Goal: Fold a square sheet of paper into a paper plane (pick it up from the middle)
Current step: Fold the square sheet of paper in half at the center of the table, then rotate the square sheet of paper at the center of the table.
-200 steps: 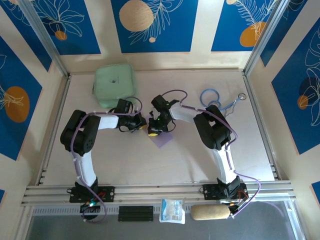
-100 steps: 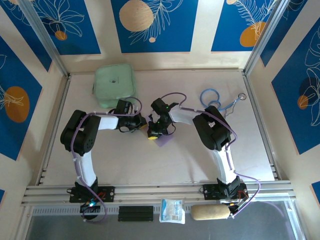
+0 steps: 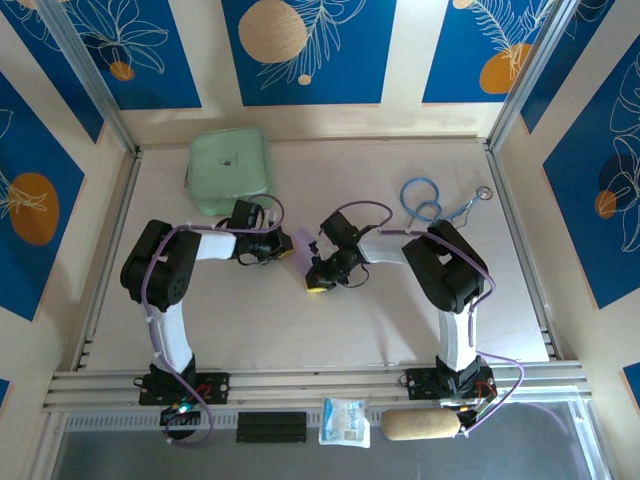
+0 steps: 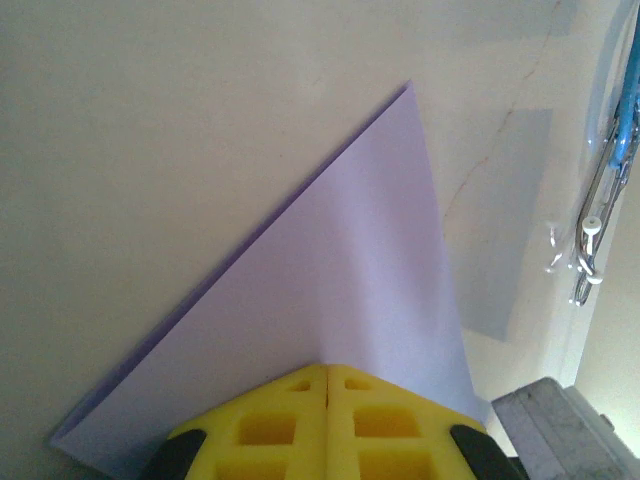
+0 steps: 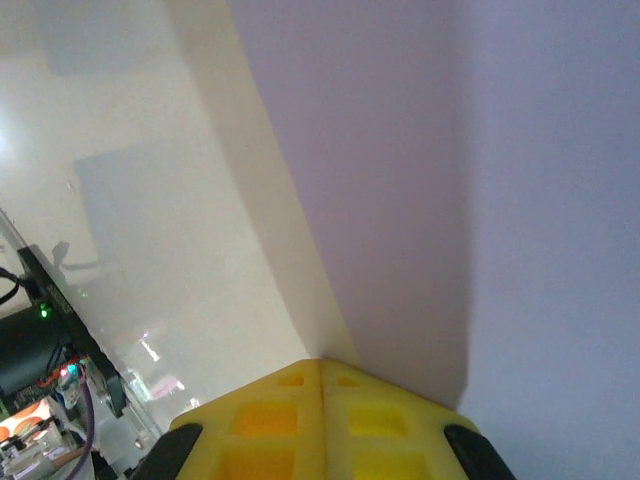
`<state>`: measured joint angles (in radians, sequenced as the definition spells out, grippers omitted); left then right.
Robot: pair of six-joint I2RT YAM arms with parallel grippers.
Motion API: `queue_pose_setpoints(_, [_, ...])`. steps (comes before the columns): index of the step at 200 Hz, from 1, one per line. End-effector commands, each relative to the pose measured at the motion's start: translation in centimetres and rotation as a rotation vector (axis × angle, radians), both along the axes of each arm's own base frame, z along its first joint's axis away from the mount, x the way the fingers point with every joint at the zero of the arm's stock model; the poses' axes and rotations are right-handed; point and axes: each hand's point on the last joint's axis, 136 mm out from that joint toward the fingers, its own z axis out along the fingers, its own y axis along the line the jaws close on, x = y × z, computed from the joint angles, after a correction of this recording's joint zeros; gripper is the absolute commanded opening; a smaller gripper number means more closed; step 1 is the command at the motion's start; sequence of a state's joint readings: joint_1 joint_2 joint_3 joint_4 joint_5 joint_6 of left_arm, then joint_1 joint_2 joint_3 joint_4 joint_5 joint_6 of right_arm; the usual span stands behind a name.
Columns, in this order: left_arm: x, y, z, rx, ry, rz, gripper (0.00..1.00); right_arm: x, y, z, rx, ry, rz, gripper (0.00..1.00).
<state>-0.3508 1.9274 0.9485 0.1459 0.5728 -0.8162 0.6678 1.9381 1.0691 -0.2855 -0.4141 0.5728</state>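
Pinching the square sheet of paper (image 4: 340,290), doubled into a triangle at centre frame, with left gripper (image 4: 327,372) and right gripper (image 5: 320,368) both closed on it; judging an early fold under way, next needing firm creasing without slipping the layers.

Lilac paper (image 4: 340,300) folded into a pointed triangle.

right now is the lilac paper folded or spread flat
Folded: the paper shows as a triangle, with a second layer's edge along its left side.
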Motion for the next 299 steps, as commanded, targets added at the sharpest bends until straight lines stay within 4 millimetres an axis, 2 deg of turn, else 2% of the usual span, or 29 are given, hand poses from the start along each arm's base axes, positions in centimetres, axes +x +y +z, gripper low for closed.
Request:
queue_pose_setpoints(1, [-2.3, 3.1, -5.0, 0.141, 0.131, 0.034, 0.0, -3.4, -1.8, -0.7, -0.021, 0.1, 0.02, 0.0])
queue_pose_setpoints(19, [-2.2, 3.0, -4.8, 0.139, 0.123, 0.03, 0.0, -4.0, -2.4, -0.8, -0.02, 0.097, 0.017, 0.0])
queue_pose_setpoints(36, [-2.0, 2.9, -4.6, 0.135, 0.116, 0.025, 0.0, -3.7, -2.3, 0.0, -0.006, 0.078, 0.013, 0.0])
queue_pose_setpoints(46, [-1.8, 2.7, -4.4, 0.131, 0.108, 0.016, 0.0, -2.9, -2.0, 1.0, 0.012, 0.052, 0.005, 0.0])
queue_pose_setpoints(75, [-1.2, 1.9, -3.2, 0.126, 0.06, -0.053, 0.0, 0.3, -1.0, 5.7, 0.089, -0.08, -0.038, 0.0])
queue_pose_setpoints(93, [-0.8, 1.4, -2.4, 0.144, 0.023, -0.117, 0.0, 2.3, -1.4, 6.6, 0.073, -0.147, -0.084, 0.0])
queue_pose_setpoints(114, [-0.4, 0.7, -1.7, 0.146, -0.006, -0.173, 0.0, 4.2, -1.7, 5.5, 0.024, -0.147, -0.112, 0.0])
queue_pose_setpoints(162, [0.4, -0.9, -0.3, 0.104, -0.061, -0.249, 0.0, 6.5, -1.7, 3.8, -0.042, -0.117, -0.159, 0.0])
queue_pose_setpoints(186, [1.2, -1.4, 1.8, 0.084, -0.096, -0.237, 0.0, 7.0, -1.7, 2.6, -0.068, -0.082, -0.17, 0.0])
queue_pose_setpoints(211, [2.0, -1.0, 4.3, 0.077, -0.12, -0.124, 0.14, 6.9, -2.1, 0.9, -0.149, -0.032, -0.186, 0.0])
queue_pose_setpoints(240, [1.3, -0.6, 5.8, 0.053, -0.133, 0.004, 0.29, 6.3, -2.6, -0.6, -0.216, 0.013, -0.237, 0.0])
queue_pose_setpoints(267, [-0.2, -1.0, 5.3, 0.057, -0.095, 0.075, 0.38, 5.7, -3.5, -2.0, -0.285, 0.067, -0.32, 0.01])
queue_pose_setpoints(299, [-1.3, -1.9, 4.2, 0.048, -0.069, 0.09, 0.38, 5.5, -4.1, -3.0, -0.295, 0.141, -0.453, 0.0])
